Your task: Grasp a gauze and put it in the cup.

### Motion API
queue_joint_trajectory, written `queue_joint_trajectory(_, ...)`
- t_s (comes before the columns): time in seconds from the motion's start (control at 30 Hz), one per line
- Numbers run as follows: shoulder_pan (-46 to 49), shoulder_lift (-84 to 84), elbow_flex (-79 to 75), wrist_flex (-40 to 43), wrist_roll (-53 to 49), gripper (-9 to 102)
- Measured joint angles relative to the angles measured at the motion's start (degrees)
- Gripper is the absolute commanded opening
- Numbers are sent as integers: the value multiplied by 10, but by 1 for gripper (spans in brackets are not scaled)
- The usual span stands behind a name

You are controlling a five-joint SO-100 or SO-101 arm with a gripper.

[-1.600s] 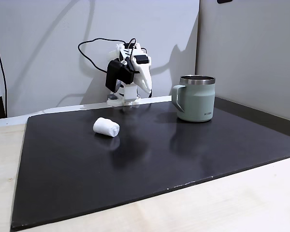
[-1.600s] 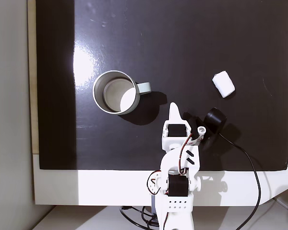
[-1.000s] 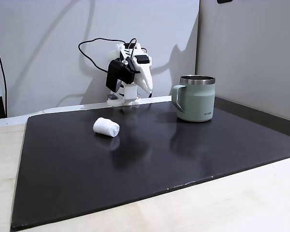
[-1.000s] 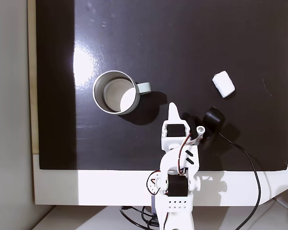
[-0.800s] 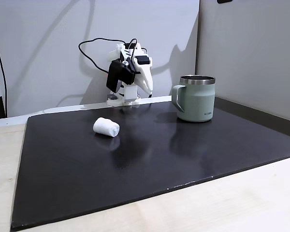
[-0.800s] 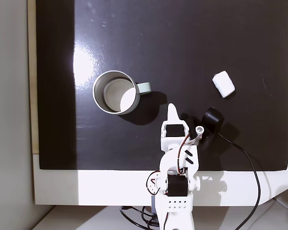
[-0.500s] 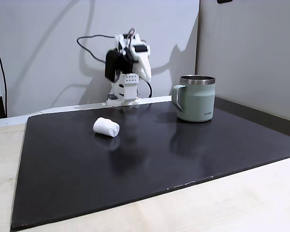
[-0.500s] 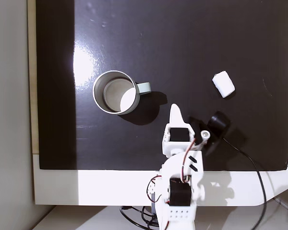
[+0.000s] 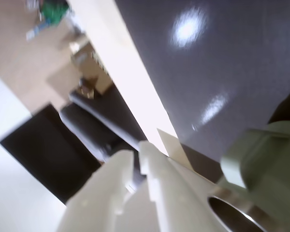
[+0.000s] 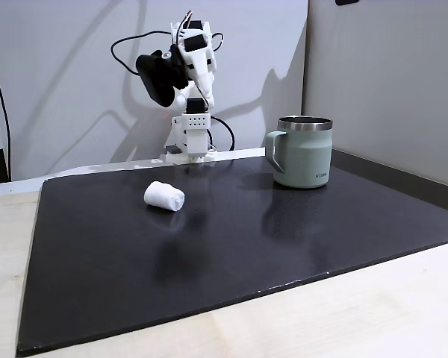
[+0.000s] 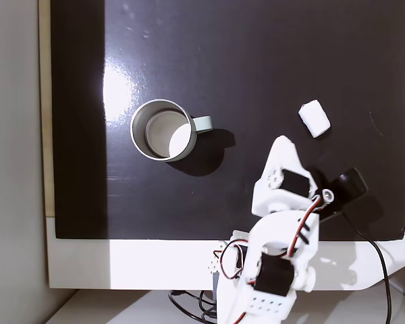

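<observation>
The gauze [image 10: 164, 195] is a small white roll. It lies on its side on the black mat [image 10: 231, 253] that covers the counter [image 10: 373, 313]. In a fixed view from above, the gauze [image 11: 314, 119] sits near the right side of the mat, with its long side slanting up-left to down-right. Nothing touches it.

The cup [image 10: 304, 151] stands upright, well apart from the gauze. From above, the cup [image 11: 163, 129] looks empty inside, and its handle points right, toward the gauze side.

The arm is raised high up at the back of the mat. The end effector [image 10: 206, 83] hangs in the air with nothing in it. From above, its tip [image 11: 282, 143] points up and a little right, and the gauze lies just past it, up and to the right. The wrist view shows the two white fingers [image 9: 150, 164] close together with only a thin gap, so the end effector looks almost closed. The green cup [image 9: 266, 169] shows at the lower right in that view.

I think the grab has not begun. The end effector likely must go down and a bit farther right, open wider, and close across the short side of the roll. The gauze is soft, so it should squash a little when pinched.
</observation>
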Motion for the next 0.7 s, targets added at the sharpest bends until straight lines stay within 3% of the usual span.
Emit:
queue_joint_trajectory(0.37, 38, -242, -199, 117, 127, 8)
queue_joint_trajectory(0.7, 63, -310, -277, 201, 208, 33)
